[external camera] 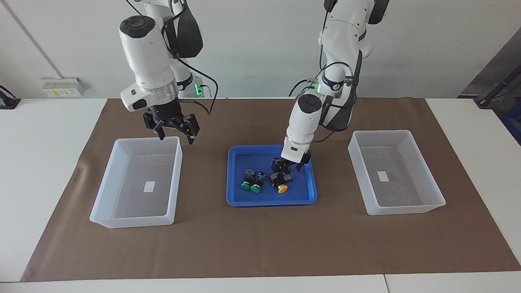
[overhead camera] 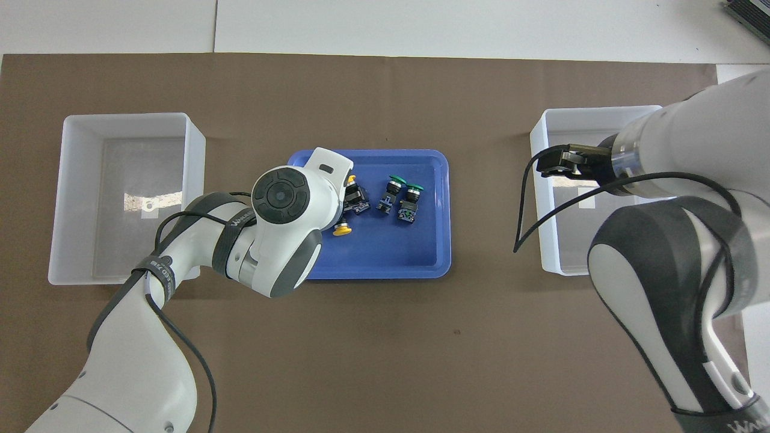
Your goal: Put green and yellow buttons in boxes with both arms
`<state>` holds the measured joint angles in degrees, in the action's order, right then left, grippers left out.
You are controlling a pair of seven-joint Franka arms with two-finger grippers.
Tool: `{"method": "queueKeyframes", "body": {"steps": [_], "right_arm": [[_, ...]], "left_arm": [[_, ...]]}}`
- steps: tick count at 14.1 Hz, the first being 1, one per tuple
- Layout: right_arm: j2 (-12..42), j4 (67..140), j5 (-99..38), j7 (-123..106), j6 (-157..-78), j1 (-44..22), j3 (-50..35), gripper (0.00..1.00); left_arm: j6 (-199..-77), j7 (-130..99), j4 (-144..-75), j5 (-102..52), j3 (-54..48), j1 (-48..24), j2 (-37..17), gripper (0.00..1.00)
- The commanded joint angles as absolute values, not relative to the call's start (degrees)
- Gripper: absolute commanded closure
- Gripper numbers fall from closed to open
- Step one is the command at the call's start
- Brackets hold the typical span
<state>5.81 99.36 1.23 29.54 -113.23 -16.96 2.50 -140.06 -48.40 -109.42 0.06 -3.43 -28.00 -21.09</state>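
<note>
While the right arm moves, the left arm is down in the blue tray (external camera: 270,200) at mid-table (external camera: 36,171).

Left tool (external camera: 287,169): low over the tray's robot-side half, right at the cluster of yellow buttons. It's released, though the arm's wrist hides the fingers from overhead; the facing view shows them apart, if faintly against the button bodies.

Right tool (external camera: 176,133): is in the air over the tray-side half of the box (external camera: 122,185) at the right arm's end of the table. Fingers spread, released, nothing between them.

Buttons, all four in the tray:
- Two green buttons (external camera: 250,180) lie side by side, touching or nearly so, on their sides with caps pointing away from the robots. They sit toward the right arm's end of the tray.
- First yellow button (external camera: 282,188) lies on its side just beside the green pair, toward the left arm's end, cap pointing away from the robots.
- Second yellow button (overhead camera: 352,193) is mostly under the left arm's wrist in the overhead view; only a sliver of yellow cap and the black body show. It's touching or just beside the first one.

Boxes: the other box (external camera: 423,205) sits at the left arm's end of the table. Both boxes hold only a small white label each, no buttons in either. Both are well apart from the tray, one either side, all on the brown mat (external camera: 260,252).
</note>
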Motion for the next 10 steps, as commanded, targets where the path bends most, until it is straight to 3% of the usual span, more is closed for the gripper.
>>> {"method": "queueKeyframes", "body": {"steps": [1,4,7,10], "right_arm": [[8.95,99.14,1.85,34.09,-117.32,-18.97,2.55,0.0],[12.2,97.22,1.85,38.4,-120.4,-20.91,2.55,0.0],[13.97,96.06,1.85,39.2,-121.55,-21.09,2.46,0.0],[14.68,96.15,1.93,39.98,-121.82,-23.03,2.46,0.0]], "left_arm": [[-141.68,-49.57,-111.09,1.49,-3.08,-28.39,-20.66,0.08],[-142.73,-49.92,-113.2,1.58,-3.08,-28.83,-20.39,0.16],[-142.73,-50.45,-113.29,1.49,-3.08,-29.88,-20.48,0.32],[-141.77,-50.27,-112.42,1.49,-3.08,-29.79,-20.48,0.33]]}}
